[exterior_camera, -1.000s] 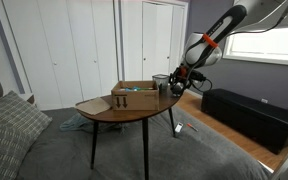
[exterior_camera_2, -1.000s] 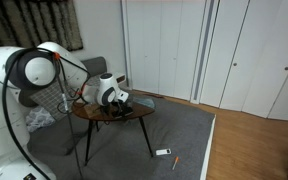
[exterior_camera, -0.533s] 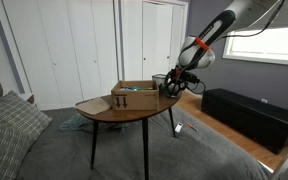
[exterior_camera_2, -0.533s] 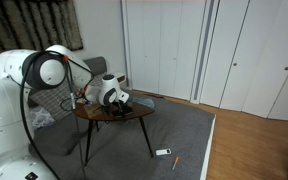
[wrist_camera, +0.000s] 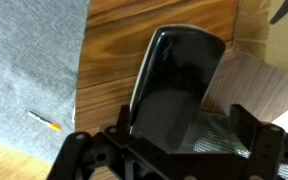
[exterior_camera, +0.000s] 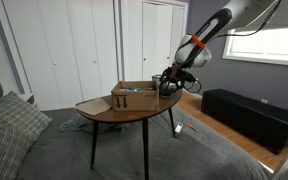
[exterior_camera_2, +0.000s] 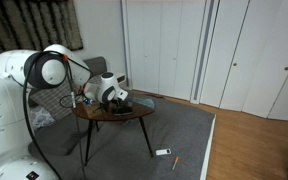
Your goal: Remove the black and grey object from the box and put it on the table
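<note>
In the wrist view the black and grey object (wrist_camera: 174, 85) lies flat on the table (wrist_camera: 154, 20), a glossy dark slab with a grey mesh container beside it. My gripper (wrist_camera: 179, 150) is open, its jaws standing wide on either side of the object; whether a finger touches it is unclear. The box (wrist_camera: 269, 85) lies just to the right. In both exterior views the gripper (exterior_camera: 167, 84) (exterior_camera_2: 117, 97) hangs low over the table's (exterior_camera: 124, 110) end beside the box (exterior_camera: 134, 95). The object is too small to make out there.
Grey carpet (wrist_camera: 29, 60) lies beyond the table's edge, with an orange pen (wrist_camera: 44, 122) on it. A long black bench (exterior_camera: 249, 115) stands by the window. Small items (exterior_camera_2: 164, 153) lie on the floor near the table legs. A cushioned seat (exterior_camera: 4, 125) is at the near left.
In an exterior view the arm's elbow has swung and the gripper has shifted slightly toward the box. The table and box have not moved.
</note>
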### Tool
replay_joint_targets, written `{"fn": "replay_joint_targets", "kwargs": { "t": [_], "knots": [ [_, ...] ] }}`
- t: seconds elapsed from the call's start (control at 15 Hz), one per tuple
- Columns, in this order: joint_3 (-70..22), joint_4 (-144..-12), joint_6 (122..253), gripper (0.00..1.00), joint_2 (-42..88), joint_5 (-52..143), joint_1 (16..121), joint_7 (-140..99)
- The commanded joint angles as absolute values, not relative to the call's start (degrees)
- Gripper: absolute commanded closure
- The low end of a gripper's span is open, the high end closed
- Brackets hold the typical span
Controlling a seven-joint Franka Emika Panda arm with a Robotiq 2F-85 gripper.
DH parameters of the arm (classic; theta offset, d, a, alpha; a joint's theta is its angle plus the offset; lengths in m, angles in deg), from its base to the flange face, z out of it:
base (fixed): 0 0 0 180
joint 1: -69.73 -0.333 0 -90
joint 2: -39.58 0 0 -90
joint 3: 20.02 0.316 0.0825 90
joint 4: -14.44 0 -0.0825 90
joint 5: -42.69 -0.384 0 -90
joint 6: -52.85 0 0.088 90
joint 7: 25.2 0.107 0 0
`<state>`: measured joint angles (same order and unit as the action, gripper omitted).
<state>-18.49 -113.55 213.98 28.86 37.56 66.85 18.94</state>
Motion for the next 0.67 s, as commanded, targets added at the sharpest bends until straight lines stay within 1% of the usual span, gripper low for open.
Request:
{"fn": "replay_joint_targets", "kwargs": {
  "t": [0.0, 0.33, 0.6],
  "knots": [
    [-17.74, -114.18, 210.84, 0.0, 32.17, 34.27, 65.74, 15.67],
    [-19.1, -115.26, 204.3, 0.0, 38.4, 40.57, 64.75, 17.87],
    [-18.15, -114.93, 192.36, 0.0, 46.96, 47.38, 66.09, 15.56]
  ]
}}
